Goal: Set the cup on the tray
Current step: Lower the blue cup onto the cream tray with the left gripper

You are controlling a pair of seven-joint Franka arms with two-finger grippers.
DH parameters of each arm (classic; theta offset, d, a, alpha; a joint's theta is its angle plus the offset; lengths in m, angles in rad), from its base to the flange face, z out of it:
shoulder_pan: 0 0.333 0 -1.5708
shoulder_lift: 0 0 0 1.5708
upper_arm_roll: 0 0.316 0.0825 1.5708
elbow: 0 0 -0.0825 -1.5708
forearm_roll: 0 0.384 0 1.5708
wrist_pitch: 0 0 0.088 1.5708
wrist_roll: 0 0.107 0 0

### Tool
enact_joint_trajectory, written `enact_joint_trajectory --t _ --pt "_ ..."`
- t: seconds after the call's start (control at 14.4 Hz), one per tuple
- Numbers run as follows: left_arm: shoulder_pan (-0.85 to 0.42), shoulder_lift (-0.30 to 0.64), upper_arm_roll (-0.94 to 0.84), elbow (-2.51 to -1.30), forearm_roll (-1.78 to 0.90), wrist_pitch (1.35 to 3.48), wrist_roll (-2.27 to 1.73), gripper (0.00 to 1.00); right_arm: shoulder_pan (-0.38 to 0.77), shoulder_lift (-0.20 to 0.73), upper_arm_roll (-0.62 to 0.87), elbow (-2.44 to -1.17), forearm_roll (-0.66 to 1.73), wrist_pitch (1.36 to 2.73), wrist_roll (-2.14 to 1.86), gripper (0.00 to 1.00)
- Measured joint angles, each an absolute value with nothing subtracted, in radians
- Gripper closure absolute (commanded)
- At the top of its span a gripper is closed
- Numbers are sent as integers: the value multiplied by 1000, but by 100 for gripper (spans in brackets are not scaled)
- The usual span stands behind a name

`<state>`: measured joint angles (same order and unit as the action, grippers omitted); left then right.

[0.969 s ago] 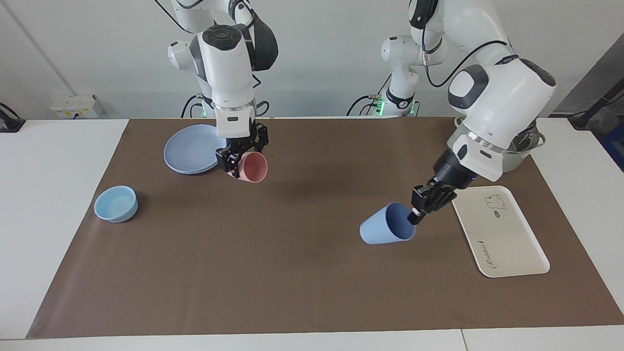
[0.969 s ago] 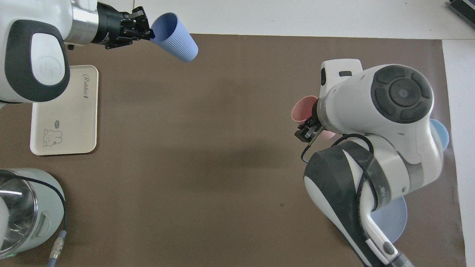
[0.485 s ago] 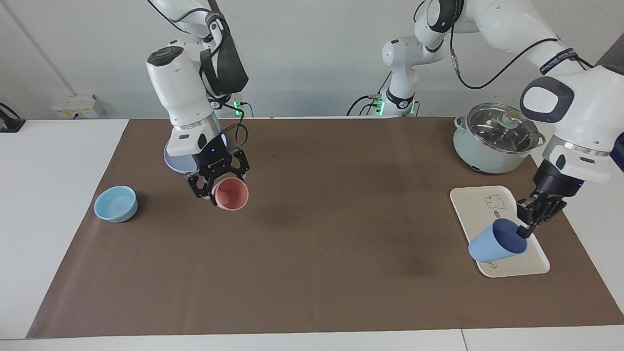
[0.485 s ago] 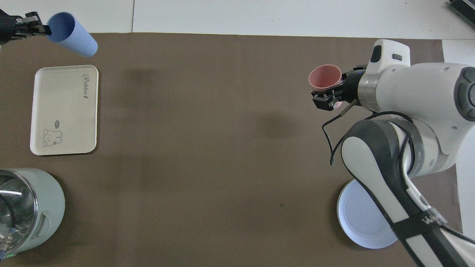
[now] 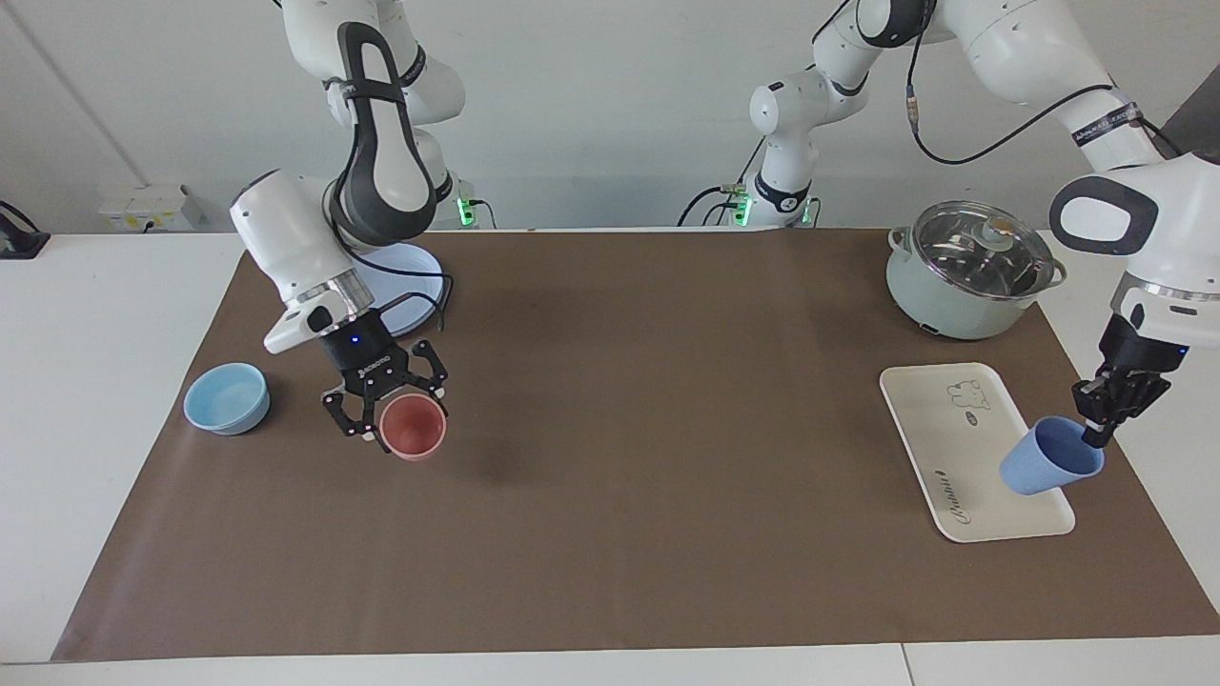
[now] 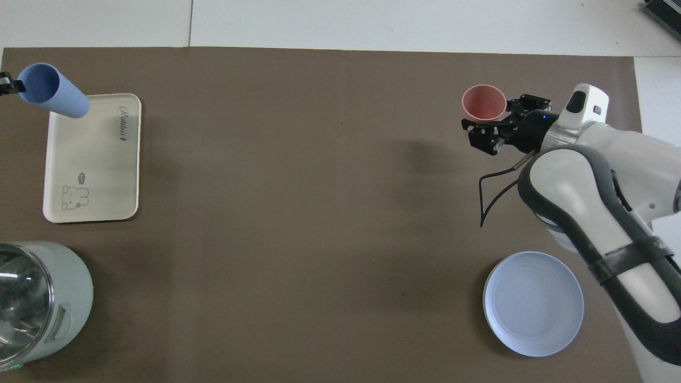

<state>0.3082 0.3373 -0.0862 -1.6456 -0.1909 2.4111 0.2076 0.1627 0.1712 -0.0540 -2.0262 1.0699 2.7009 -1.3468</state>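
The periwinkle-blue cup (image 5: 1051, 469) hangs tilted from my left gripper (image 5: 1094, 438), which is shut on its rim. The cup's base is over the tray's (image 5: 958, 443) edge at the left arm's end of the table; I cannot tell whether it touches. In the overhead view the cup (image 6: 53, 97) overlaps the tray's (image 6: 93, 175) corner farthest from the robots, and only the tip of the left gripper (image 6: 5, 85) shows. My right gripper (image 5: 393, 412) is well above the mat, its fingers wide apart and holding the upright salmon-pink tumbler (image 5: 412, 429).
A light-blue bowl (image 5: 227, 397) sits at the right arm's end of the mat. A round blue plate (image 6: 533, 303) lies near the right arm's base. A lidded pale-green pot (image 5: 972, 272) stands nearer to the robots than the tray.
My left gripper carried the blue cup from over the mat to the tray's outer edge and lowered it. My right gripper moved the pink tumbler away from the plate and turned it upright.
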Motion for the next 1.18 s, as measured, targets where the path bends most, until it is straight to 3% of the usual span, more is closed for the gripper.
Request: enact_joint_trajectory --t 0.28,0.48,0.55,0.62,0.76,0.97,1.18 --pt "322 345 -87 -1758 -221 2505 220 100 77 215 -55 -2050 1534 2701 -1847 100" --pt "327 345 -87 -1773 -243 2510 220 100 66 250 -55 -2051 1674 2700 -1992 100" --pt "327 345 -87 -1776 -244 2511 220 90 59 257 -54 -2051 1680 2691 -2007 100" --pt "327 345 -87 -1777 -245 2511 220 68 48 263 -54 -2052 1699 2677 -2029 100" --pt "327 345 -88 -1778 -247 2511 220 45 28 270 -55 -2063 1773 2651 -2103 100" --pt "327 345 -90 -1777 -248 2504 220 37 25 278 -51 -2083 1853 2645 -2215 100" --pt "327 344 -94 -1722 -250 2407 221 37 28 282 -49 -2097 1866 2645 -2248 100"
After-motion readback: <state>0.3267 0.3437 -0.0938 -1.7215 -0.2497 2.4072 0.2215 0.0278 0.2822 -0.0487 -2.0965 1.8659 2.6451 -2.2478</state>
